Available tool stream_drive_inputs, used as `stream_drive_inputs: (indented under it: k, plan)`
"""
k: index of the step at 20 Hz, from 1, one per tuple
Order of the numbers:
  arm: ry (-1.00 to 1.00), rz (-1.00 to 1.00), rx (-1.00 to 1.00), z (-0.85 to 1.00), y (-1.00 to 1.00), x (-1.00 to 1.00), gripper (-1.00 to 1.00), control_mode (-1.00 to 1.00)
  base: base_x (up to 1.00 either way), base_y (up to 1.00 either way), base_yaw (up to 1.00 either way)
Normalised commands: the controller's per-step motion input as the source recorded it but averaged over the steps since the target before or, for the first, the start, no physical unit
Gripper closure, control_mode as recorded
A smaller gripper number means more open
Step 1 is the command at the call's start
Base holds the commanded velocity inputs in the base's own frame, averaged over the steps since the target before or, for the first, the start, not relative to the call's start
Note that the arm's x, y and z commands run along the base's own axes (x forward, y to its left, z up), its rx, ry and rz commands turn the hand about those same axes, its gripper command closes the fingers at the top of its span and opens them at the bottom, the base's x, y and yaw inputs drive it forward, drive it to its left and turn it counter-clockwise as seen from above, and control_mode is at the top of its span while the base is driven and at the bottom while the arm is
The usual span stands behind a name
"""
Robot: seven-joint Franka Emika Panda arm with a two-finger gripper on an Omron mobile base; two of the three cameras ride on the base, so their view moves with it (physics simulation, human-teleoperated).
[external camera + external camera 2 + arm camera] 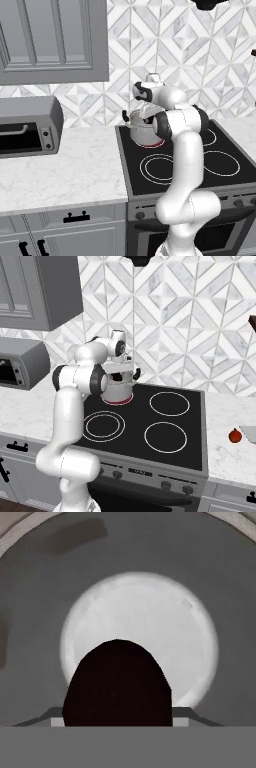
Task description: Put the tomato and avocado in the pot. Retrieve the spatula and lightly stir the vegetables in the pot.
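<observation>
The small shiny steel pot [141, 131] with black side handles sits on the rear burner, centre of the left base view; the gripper [117, 724] clasps a dark rounded avocado [117, 684] above the pot's pale bottom; 1 red tomato [235, 436] lies at the right base view's right edge.

Avocado [117, 684] between tool [117, 722] and pot [140, 612] floor

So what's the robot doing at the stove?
The arm holds its pincer over the pot on the back burner of the stove. In the hand view, a dark rounded thing, likely the avocado, sits between the pincer's fingers above the pot's shiny bottom. The tomato waits on the counter right of the stove.
</observation>
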Motion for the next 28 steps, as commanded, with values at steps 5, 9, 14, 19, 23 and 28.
stream_drive_inputs:
  k: [5, 9, 14, 19, 23, 28]
  plan:
    - [-0.07, 0.00, 0.00, -0.29, 0.01, 0.02, 1.00, -1.00, 0.00, 0.00, 0.00]
    - [-0.09, 0.00, 0.00, -0.12, 0.11, 0.13, -1.00, -1.00, 0.00, 0.00, 0.00]
    - [-0.07, 0.00, 0.00, 0.02, 0.13, 0.00, -1.00, -1.00, 0.00, 0.00, 0.00]
    - [-0.04, 0.00, 0.00, 0.15, 0.02, -0.06, -1.00, -1.00, 0.00, 0.00, 0.00]
    - [-0.11, -0.08, 0.00, 0.46, -0.08, -0.19, -1.00, -1.00, 0.00, 0.00, 0.00]
    - [-0.20, -0.14, 0.00, 0.96, -0.13, -0.66, -1.00, -1.00, 0.00, 0.00, 0.00]
